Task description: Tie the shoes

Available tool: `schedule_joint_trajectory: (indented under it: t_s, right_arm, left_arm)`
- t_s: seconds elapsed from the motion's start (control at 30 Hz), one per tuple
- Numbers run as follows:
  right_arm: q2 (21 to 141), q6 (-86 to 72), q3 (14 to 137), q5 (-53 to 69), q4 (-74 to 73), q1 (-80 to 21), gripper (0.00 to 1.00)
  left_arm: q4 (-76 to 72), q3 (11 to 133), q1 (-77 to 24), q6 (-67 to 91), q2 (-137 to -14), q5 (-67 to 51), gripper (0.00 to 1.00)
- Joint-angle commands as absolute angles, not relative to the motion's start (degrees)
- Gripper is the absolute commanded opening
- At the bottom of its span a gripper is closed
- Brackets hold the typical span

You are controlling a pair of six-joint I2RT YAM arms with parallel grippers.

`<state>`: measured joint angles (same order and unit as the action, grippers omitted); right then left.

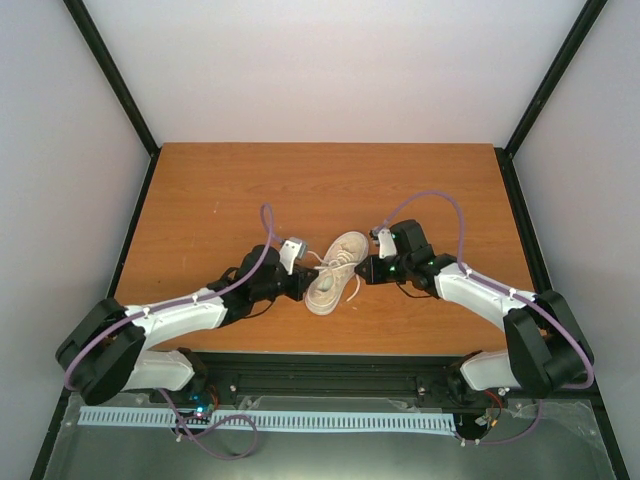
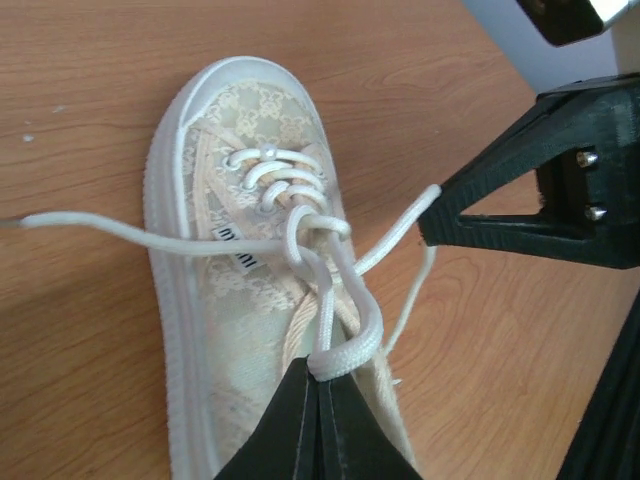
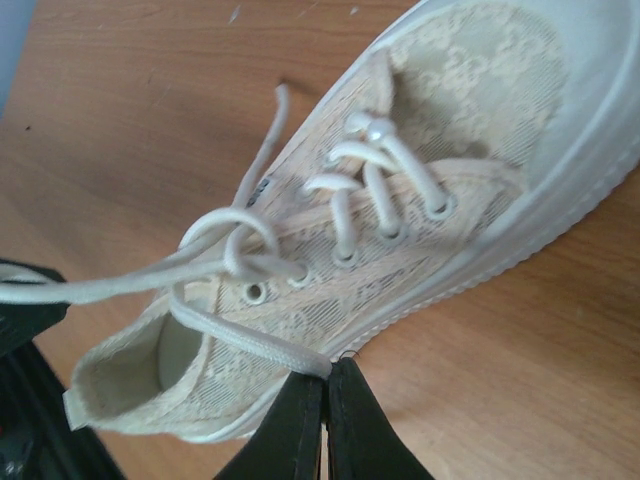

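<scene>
The cream lace-patterned shoe lies on the wooden table between both arms, its toe pointing away and to the right. My left gripper is at its left side. In the left wrist view this gripper is shut on the bend of a white lace loop above the shoe. My right gripper is at the shoe's right side. In the right wrist view it is shut on a folded lace strand beside the sole. The laces cross in a loose knot over the tongue.
A free lace end trails left over the wooden table. Black frame posts and pale walls enclose the table. The right gripper's black finger sits close beside the shoe in the left wrist view.
</scene>
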<state>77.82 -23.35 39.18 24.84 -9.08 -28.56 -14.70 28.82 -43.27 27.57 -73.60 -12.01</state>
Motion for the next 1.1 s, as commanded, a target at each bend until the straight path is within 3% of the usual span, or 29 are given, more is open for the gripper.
schedule_joint_trajectory:
  t_s: [0.0,0.37,0.6,0.73,0.9,1.07]
  right_arm:
    - [76.56,-23.24,40.71,30.81,-9.65,-29.50,0.03]
    - [76.36,-29.48,39.32,31.29,-2.88,-32.15,0.03]
    - [76.60,-28.68,36.96,30.70,-4.19,-32.47,0.03]
    - [77.19,-28.57,35.32,30.81,-4.14,-32.60,0.03]
    - [77.49,-28.71,33.99,30.46,-3.51,-32.96,0.03]
    - [77.45,-28.99,33.32,30.06,-3.01,-33.05,0.03]
  left_arm:
    - [-6.21,30.13,-43.59,21.71,-71.70,-8.82,0.01]
    - [-1.06,29.53,-43.59,22.16,-74.66,-10.20,0.07]
    - [4.99,29.68,-43.42,22.75,-66.22,-6.80,0.45]
    - [10.69,33.88,-42.42,22.06,-61.08,-5.99,0.55]
    - [11.27,40.64,-38.20,22.82,-64.04,-12.36,0.56]
    - [8.63,46.74,-36.18,22.20,-75.36,-20.35,0.37]
